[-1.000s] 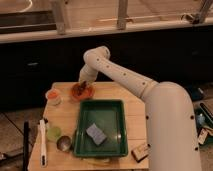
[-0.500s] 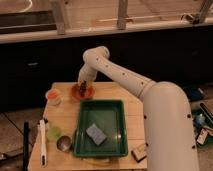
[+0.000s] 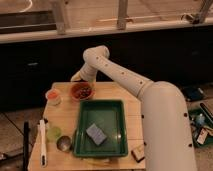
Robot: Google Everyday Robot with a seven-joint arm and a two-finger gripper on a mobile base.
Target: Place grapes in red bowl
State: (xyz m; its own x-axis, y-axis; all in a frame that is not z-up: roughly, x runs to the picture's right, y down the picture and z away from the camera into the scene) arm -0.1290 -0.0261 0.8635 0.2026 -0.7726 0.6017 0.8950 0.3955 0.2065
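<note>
The red bowl (image 3: 81, 92) stands on the wooden table (image 3: 62, 112), just behind the green tray's far left corner. The grapes (image 3: 84, 91) lie inside the bowl as a small dark cluster. My gripper (image 3: 76, 78) hangs just above and behind the bowl's far left rim, apart from the grapes. The white arm reaches in from the lower right and bends over the table's far edge.
The green tray (image 3: 116, 114) holds a blue-grey sponge (image 3: 96, 134). A pale-rimmed orange cup (image 3: 52, 96) stands left of the bowl. A green cup (image 3: 53, 132), a metal cup (image 3: 64, 143) and a white utensil (image 3: 42, 142) lie at the front left. A small box (image 3: 138, 154) sits at the front right.
The gripper has stayed in place above the bowl. The dark grapes now show lying in the bowl below it.
</note>
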